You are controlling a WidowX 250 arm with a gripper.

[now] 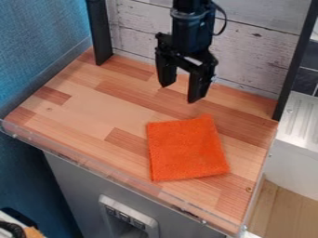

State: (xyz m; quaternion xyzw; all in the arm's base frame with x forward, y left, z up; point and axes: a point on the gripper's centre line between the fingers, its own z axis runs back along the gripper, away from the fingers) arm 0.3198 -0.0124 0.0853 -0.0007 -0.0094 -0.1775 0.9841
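Observation:
My black gripper (179, 93) hangs over the back middle of the wooden counter, its two fingers spread apart with nothing between them. An orange cloth (188, 148) lies flat on the counter, roughly square, in front of the gripper and slightly to its right. Cloth and gripper are apart.
The wooden counter (93, 111) has a clear raised strip along its front edge. Behind it stands a whitewashed plank wall (255, 56), between two black posts. A blue wall (37, 42) is at the left, and a white ribbed surface (301, 121) at the right.

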